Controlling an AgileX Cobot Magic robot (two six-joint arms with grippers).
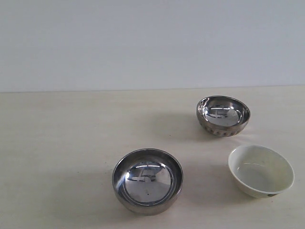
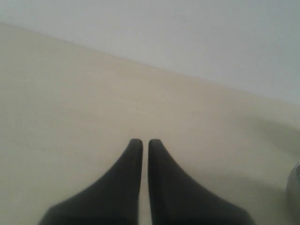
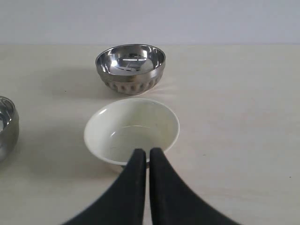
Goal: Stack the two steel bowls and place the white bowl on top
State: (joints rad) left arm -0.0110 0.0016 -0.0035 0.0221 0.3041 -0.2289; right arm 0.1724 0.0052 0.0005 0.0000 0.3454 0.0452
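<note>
On the table point(image 1: 62, 143), the exterior view shows the smooth steel bowl point(image 1: 147, 180) front-centre, the dimpled steel bowl point(image 1: 223, 116) behind right and the white bowl point(image 1: 260, 171) front right, all apart. Left wrist view: left gripper point(image 2: 145, 142), fingers nearly touching, above tabletop. Right wrist view: right gripper point(image 3: 147, 151), likewise closed, just beside the white bowl's rim.

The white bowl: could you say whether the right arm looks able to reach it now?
Probably yes: the white bowl sits just ahead of the shut right gripper, with nothing between them; the jaws must open first.
</note>
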